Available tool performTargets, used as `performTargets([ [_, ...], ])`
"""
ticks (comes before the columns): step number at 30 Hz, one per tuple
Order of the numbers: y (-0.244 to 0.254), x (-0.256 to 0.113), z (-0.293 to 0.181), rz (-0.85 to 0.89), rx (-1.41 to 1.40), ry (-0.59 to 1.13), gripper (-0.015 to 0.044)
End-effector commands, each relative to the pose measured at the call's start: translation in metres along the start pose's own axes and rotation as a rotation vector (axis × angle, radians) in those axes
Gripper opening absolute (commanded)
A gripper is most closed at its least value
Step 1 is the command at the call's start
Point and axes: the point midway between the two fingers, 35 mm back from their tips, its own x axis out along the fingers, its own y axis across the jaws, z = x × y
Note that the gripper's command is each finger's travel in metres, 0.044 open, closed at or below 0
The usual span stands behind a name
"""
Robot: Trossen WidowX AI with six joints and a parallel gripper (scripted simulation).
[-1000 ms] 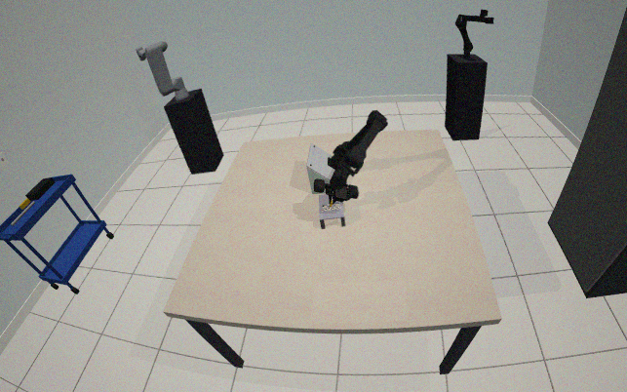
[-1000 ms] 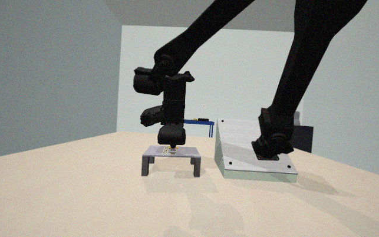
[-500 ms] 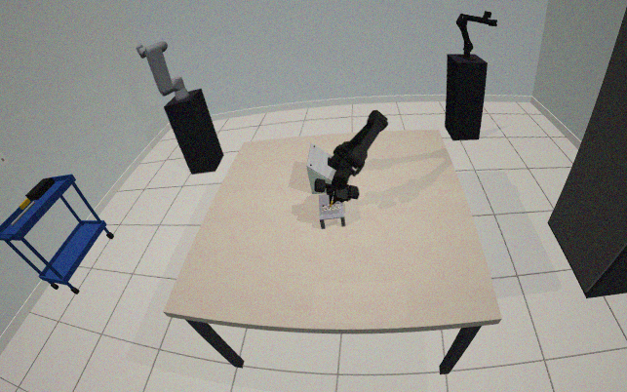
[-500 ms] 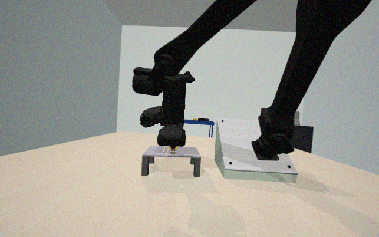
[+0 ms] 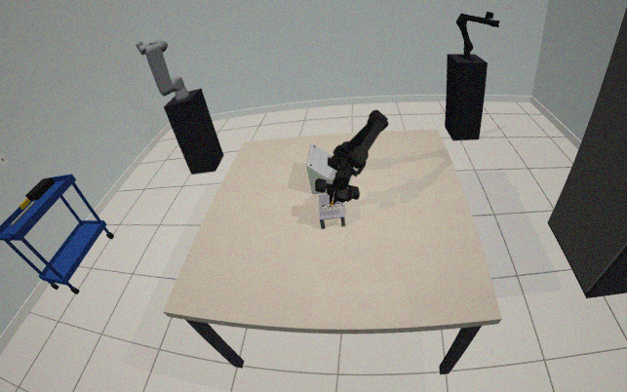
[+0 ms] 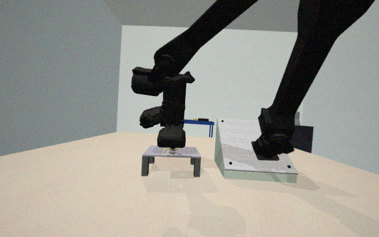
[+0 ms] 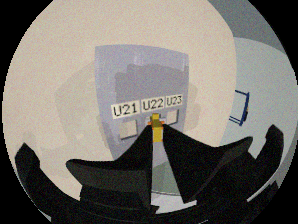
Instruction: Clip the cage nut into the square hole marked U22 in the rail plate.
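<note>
While the black arm (image 5: 362, 141) (image 6: 197, 38) reaches down from its sloped mount (image 5: 320, 161) (image 6: 241, 147), its gripper (image 5: 333, 203) (image 6: 172, 148) (image 7: 156, 128) grasps the yellow cage nut (image 5: 332, 203) (image 7: 157, 134) over U22.

Across the pale table (image 5: 326, 278) (image 6: 96, 200) (image 7: 65, 55), largest of all, stand the mount and, beside it, the smaller rail plate (image 5: 324, 214) (image 6: 185, 152) (image 7: 107, 65) on short dark legs; the nut is at the U22 hole, between U21 and U23, just below its label (image 7: 153, 104), though whether its wings are through the hole I cannot tell.
</note>
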Motion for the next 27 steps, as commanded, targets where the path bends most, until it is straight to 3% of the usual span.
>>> performTargets([
  [1,0.0000,-0.0014,0.0003,-0.012,0.003,-0.004,0.0023],
  [27,0.0035,-0.0017,0.0003,-0.046,0.004,-0.004,0.0023],
])
